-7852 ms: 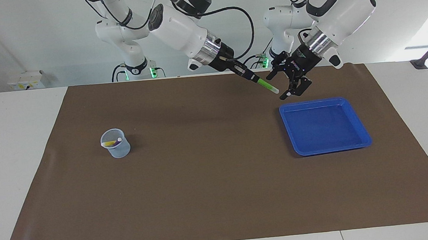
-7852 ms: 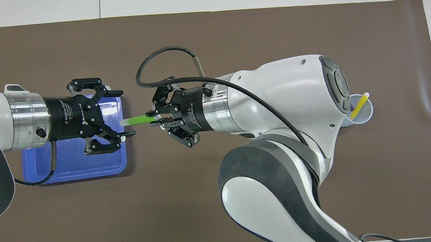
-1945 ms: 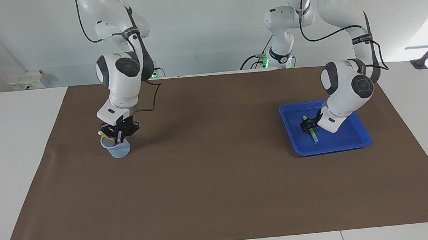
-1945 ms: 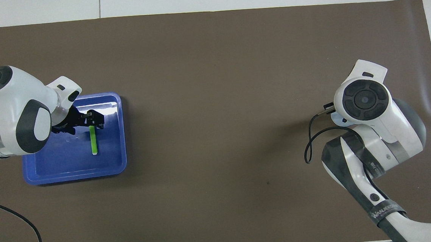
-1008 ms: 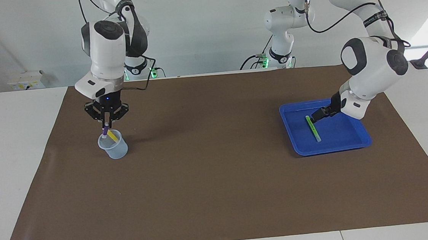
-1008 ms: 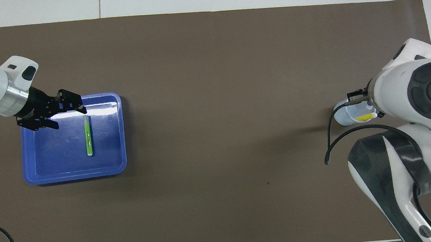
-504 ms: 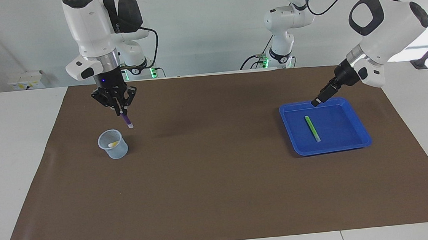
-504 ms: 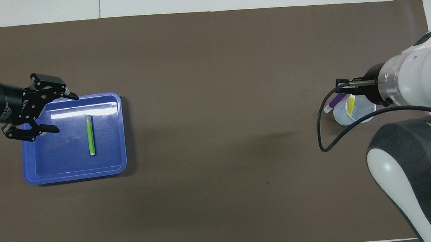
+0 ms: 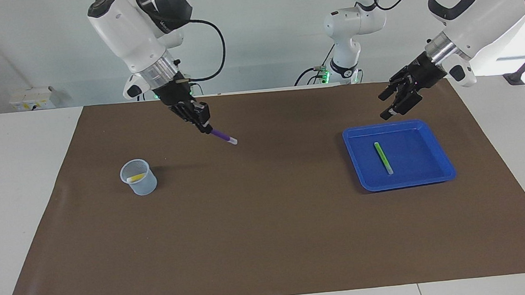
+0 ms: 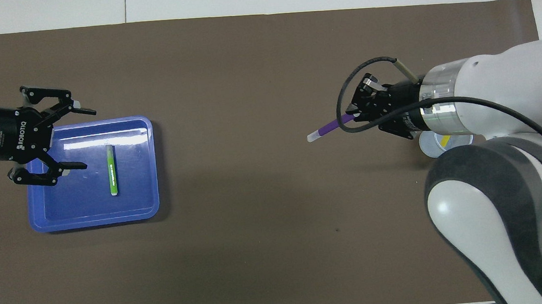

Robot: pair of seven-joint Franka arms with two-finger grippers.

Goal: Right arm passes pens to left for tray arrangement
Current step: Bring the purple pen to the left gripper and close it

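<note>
Pens are sitting in three different places at this point, which suggests the job is roughly a third done. The green pen (image 9: 383,157) is lying flat in the blue tray (image 9: 443,165), near the left arm's end of the counter (image 9: 270,240), crosswise and clear of the rim, leaving bare floor beside it for the others. The yellow pen (image 9: 136,178) is resting inside the translucent cup (image 9: 139,181) toward the right arm's end of the counter, waiting its turn.

The purple pen (image 9: 223,137) is being held by the right gripper (image 9: 205,126), which is clenched on its coloured end, up in the air over the brown mat (image 9: 271,259) between the cup and the tray. The pen is sticking out of the gripper with its pale tip pointing toward the left arm, probably so that most of its length is free for the other gripper to take.

The left gripper (image 10: 62,136) is hanging with its fingers spread wide and empty, over the tray edge nearest the robots, turned toward the oncoming pen. That pose looks like readiness for the handover, which has not yet happened, since the two grippers are well apart.
</note>
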